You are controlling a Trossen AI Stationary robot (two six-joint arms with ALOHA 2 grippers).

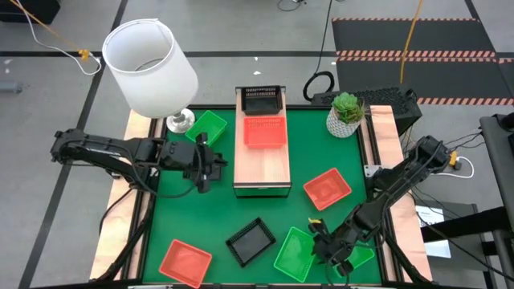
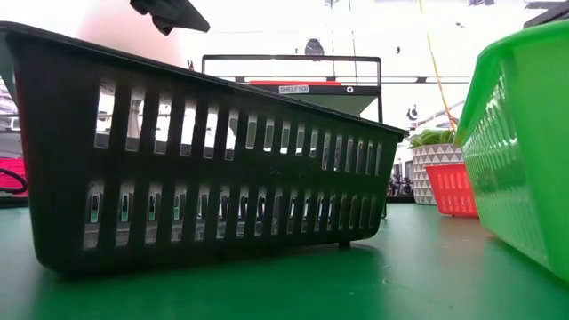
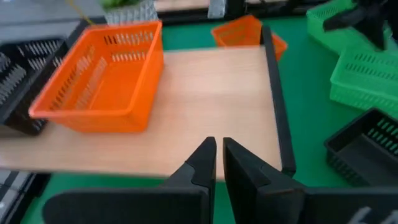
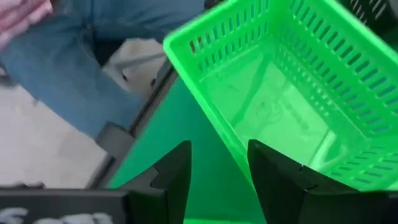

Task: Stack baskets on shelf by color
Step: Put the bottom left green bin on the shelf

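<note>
Green felt covers the table [image 1: 201, 217]. On the shelf [image 1: 261, 164] an orange basket [image 1: 265, 132] and a black basket [image 1: 263, 101] are set. The right gripper [image 4: 217, 168], fingers apart, is held over the rim of a green basket [image 4: 280, 99] at the near right edge. The left gripper [image 3: 216, 163], fingers nearly together and empty, is held beside the shelf. Baskets are judged light, stiff, slightly slick; a side wall near its middle is best pinched.

An orange-red basket [image 1: 264, 132] and a black basket [image 1: 263, 100] (farther back) sit on the shelf [image 1: 261, 170].
</note>
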